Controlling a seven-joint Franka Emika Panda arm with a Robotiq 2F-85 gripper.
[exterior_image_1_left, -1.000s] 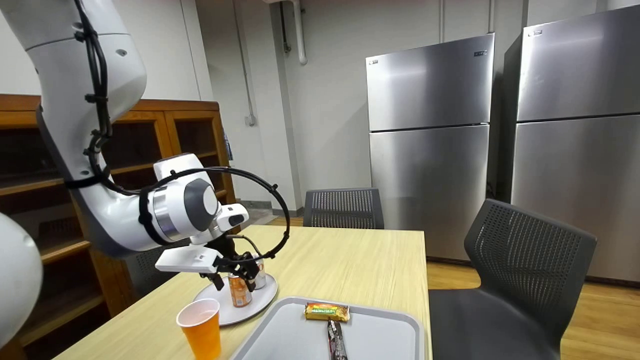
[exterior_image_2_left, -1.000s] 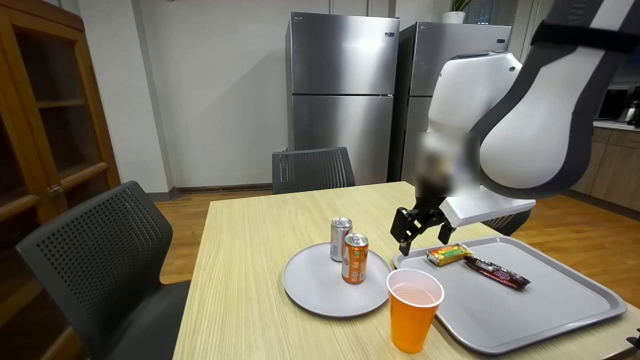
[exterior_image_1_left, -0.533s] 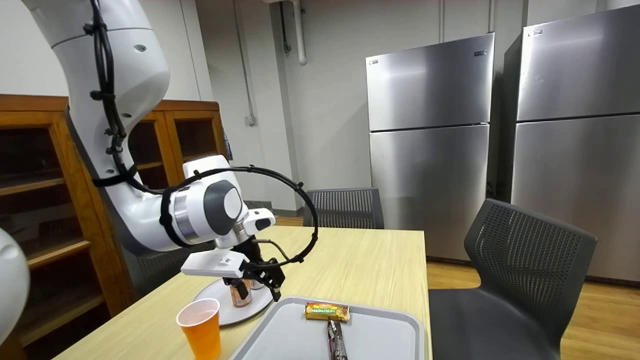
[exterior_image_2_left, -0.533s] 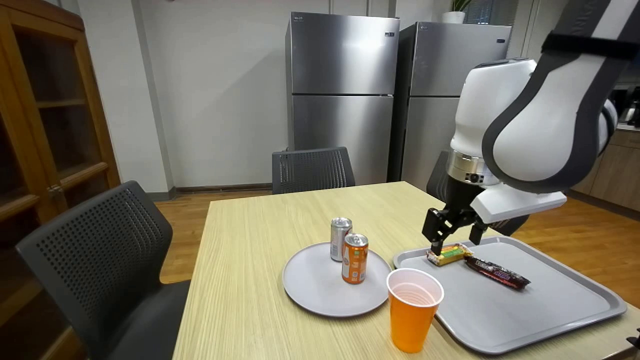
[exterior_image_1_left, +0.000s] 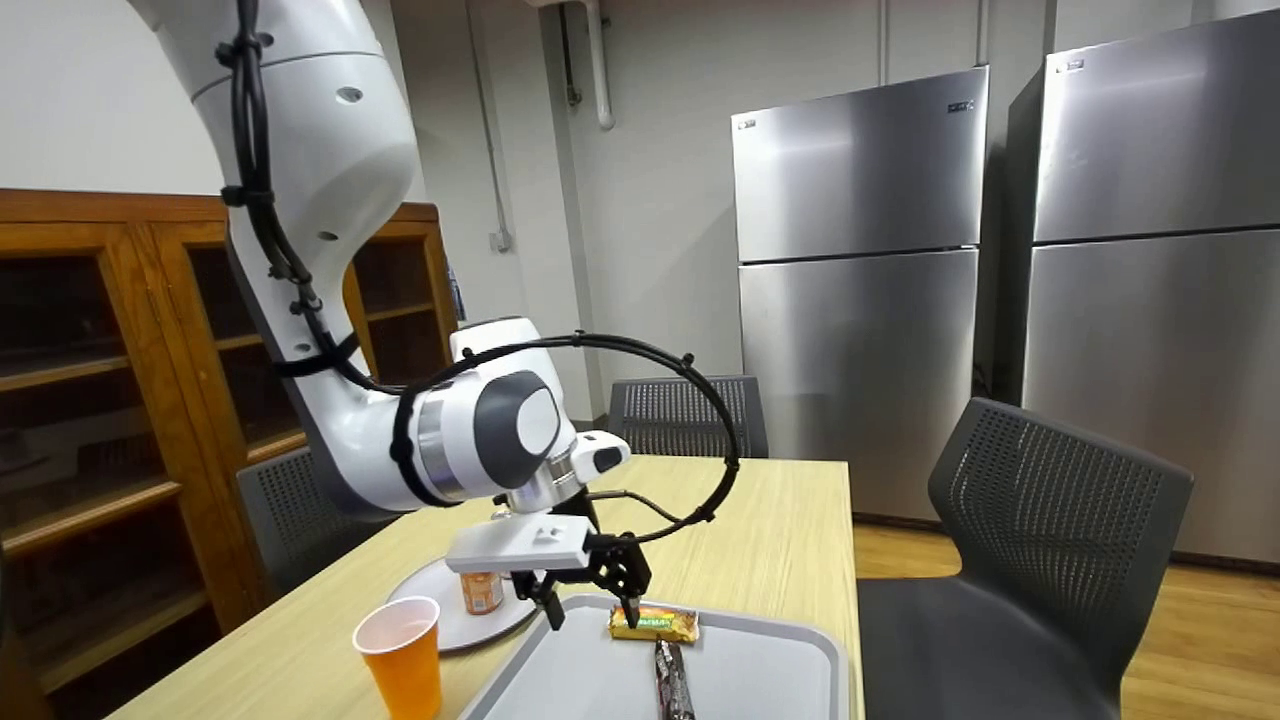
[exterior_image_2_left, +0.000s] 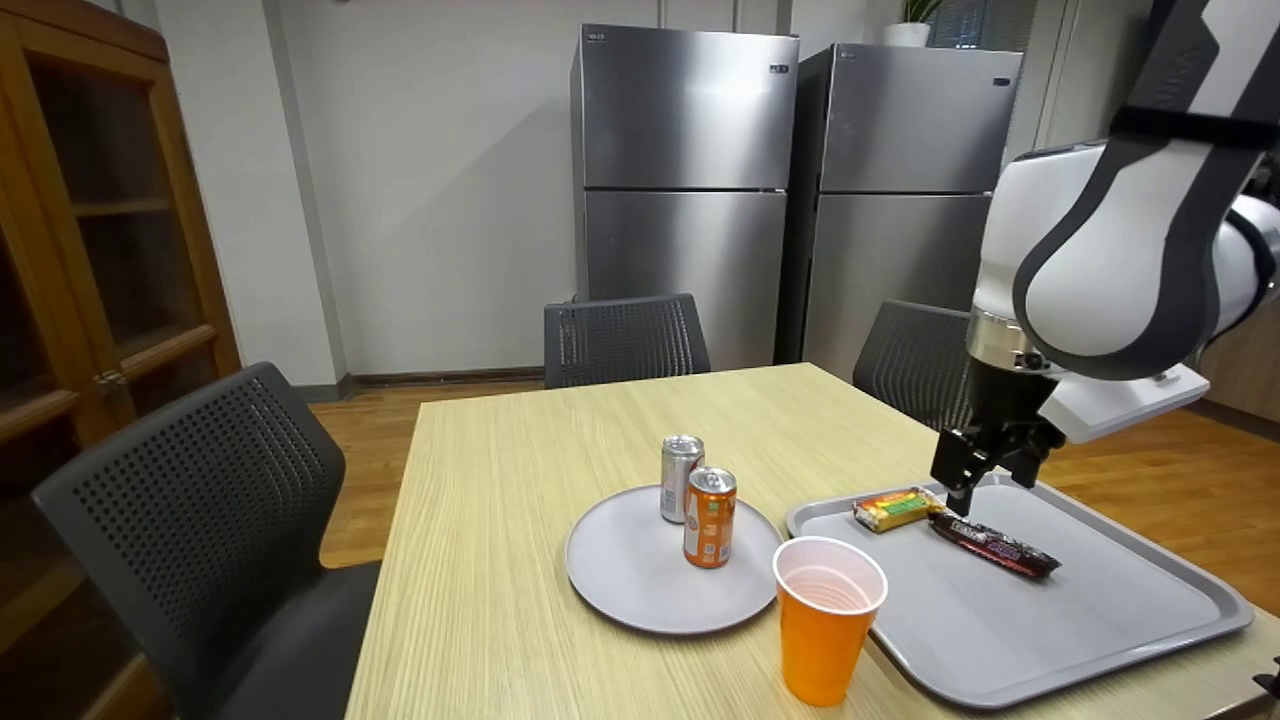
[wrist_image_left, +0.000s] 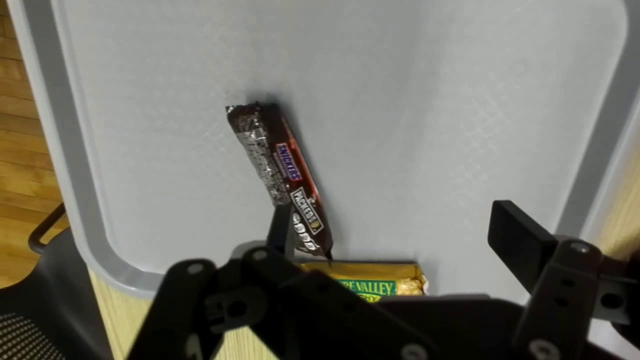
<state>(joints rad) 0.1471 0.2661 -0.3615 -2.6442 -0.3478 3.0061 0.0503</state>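
Plainly, nothing is in my grasp: my end effector (wrist_image_left: 397, 230) hangs above the tray (exterior_image_2_left: 1060, 640) with its fingers spread wide and no object pinched between them. Just inside one edge of the tray lies a yellow granola bar (exterior_image_2_left: 893, 508), set along that edge, and from it the dark Snickers bar (wrist_image_left: 285, 175) runs farther in toward the tray's middle; whether the two wrappers touch, I cannot tell. In the wrist view one finger overlaps the end of the Snickers bar that lies by the granola bar, so that wrapper seems about the closest thing to me, but I make out no contact with it. As for progress, I judge that I am well placed over what the tray carries, while closing on anything and raising it are not yet done, since both bars rest unheld on its flat surface. Beside the tray, on the same table (exterior_image_2_left: 520, 500), a round plate (exterior_image_2_left: 630, 580) already bears an orange can (exterior_image_2_left: 710, 525) and a silver can (exterior_image_2_left: 678, 480), both upright and well apart from my fingers; I would call those two settled. An orange cup (exterior_image_2_left: 825, 650) stands upright just outside the tray, near the plate, and it too is untouched by me.
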